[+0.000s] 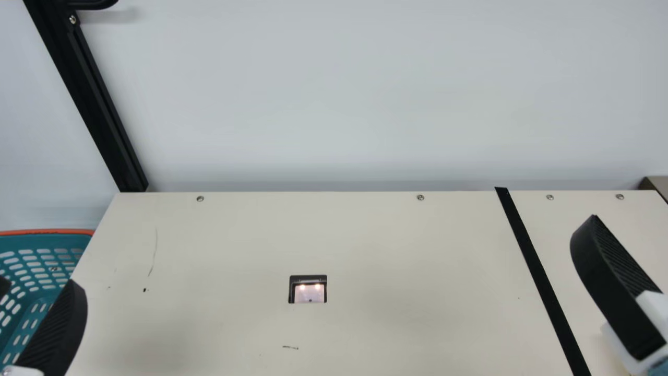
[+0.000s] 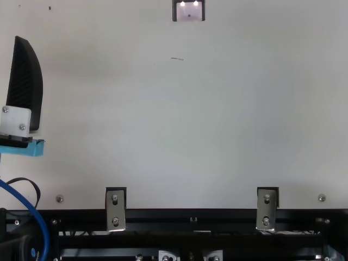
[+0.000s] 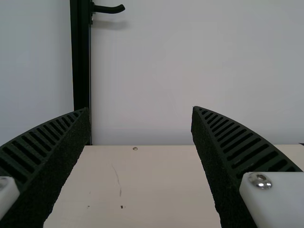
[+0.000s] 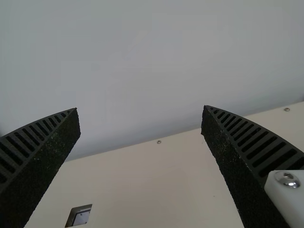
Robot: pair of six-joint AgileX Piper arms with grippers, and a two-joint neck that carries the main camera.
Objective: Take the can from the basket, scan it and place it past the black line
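My left gripper (image 1: pixel 37 284) is at the lower left of the main view, open, in front of the teal basket (image 1: pixel 47 231) with an orange rim. In the left wrist view, the left gripper (image 3: pixel 140 110) has nothing between its wide-apart fingers. The right gripper (image 1: pixel 616 284) is beyond the black line (image 1: pixel 540 277), at the main view's right edge. Its own wrist camera shows the right gripper (image 4: pixel 140 109) open and holding nothing. A small scanner window (image 1: pixel 309 293) with two lights is set into the table (image 1: pixel 396 313). Part of the basket is cut off by the view's edge.
A black upright post (image 1: pixel 99 115) stands at the back left, before a pale wall (image 1: pixel 334 94). Small screws (image 1: pixel 420 197) run along the table's rear edge. At the far back right is a grey-brown block (image 1: pixel 658 184). Metal brackets (image 2: pixel 115 209) line the table's front edge.
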